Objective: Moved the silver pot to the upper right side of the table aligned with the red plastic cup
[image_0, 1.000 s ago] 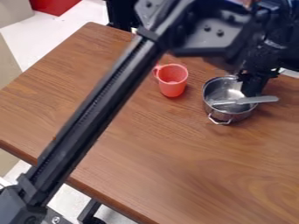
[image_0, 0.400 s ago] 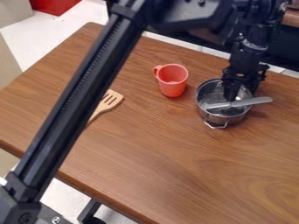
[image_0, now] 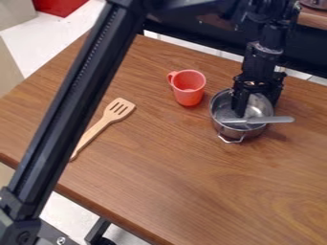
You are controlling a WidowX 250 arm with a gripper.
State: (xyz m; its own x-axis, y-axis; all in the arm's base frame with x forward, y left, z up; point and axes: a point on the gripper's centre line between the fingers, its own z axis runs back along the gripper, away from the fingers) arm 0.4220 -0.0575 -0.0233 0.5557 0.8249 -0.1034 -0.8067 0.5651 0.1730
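The gripper [image_0: 256, 107] hangs down at the pot's back side, right of the cup. Its fingers stand apart: the left one reaches inside the pot, the right one is by the back right rim. The silver pot [image_0: 223, 125] stands upright on the table, its wire handle toward the front. A grey utensil [image_0: 276, 119] lies across it and sticks out to the right. To the pot's left and slightly farther back is the red plastic cup [image_0: 188, 90], upright with its handle to the left.
A wooden spatula [image_0: 117, 111] lies on the brown table [image_0: 185, 186], left of the cup. The long black arm segment crosses the left side above the table. Beyond the back edge is a dark structure with a metal vessel [image_0: 315, 4] on top.
The gripper has shifted left, and the pot has slid a little left and forward with its utensil. The arm's long segment has swung left, uncovering the spatula. The cup has not moved.
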